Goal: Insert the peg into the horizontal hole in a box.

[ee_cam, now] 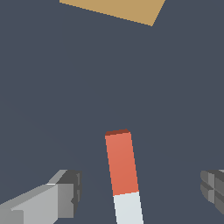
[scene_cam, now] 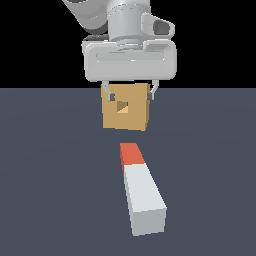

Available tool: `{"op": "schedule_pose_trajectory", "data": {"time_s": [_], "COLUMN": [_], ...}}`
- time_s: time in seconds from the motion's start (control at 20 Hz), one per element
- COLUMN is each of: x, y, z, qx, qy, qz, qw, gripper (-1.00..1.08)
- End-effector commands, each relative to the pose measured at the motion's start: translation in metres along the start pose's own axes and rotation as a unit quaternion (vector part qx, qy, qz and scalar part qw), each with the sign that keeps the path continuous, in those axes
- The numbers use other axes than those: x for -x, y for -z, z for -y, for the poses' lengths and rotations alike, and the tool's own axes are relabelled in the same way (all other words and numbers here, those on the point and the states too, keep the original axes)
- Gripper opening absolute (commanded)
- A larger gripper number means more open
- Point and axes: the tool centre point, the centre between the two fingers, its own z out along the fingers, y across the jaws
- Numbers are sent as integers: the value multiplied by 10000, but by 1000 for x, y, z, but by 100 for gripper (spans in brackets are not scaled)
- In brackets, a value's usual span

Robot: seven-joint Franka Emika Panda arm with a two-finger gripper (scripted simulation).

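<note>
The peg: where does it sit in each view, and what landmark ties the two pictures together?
Exterior view: the peg lies on the floor in the lower centre, red end toward the box, apart from it.
Wrist view: the peg runs in from the picture's edge between the open gripper fingers, red end leading.
Shared landmark: the tan box, beyond the red end in both.

— What lay on the floor (scene_cam: pixel 45 200) beneath me?

— A flat slate-grey floor carried the peg (scene_cam: pixel 141 190), lying flat, red end toward the box (scene_cam: pixel 126 107), which sat apart from it.
</note>
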Motion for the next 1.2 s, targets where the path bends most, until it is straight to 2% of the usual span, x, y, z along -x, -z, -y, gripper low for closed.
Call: {"op": "schedule_pose_trajectory", "data": {"time_s": [0.0, 0.25, 0.5, 1.15], "x": [0, 6, 26, 118], "y": [0, -4, -18, -81], "z": [0, 0, 0, -6], "qx": [0, -6, -25, -111], "qy": [0, 31, 125, 564], "qz": [0, 4, 16, 74], "qw": [10000, 10000, 9999, 9983], "gripper": [100, 100, 100, 100]}}
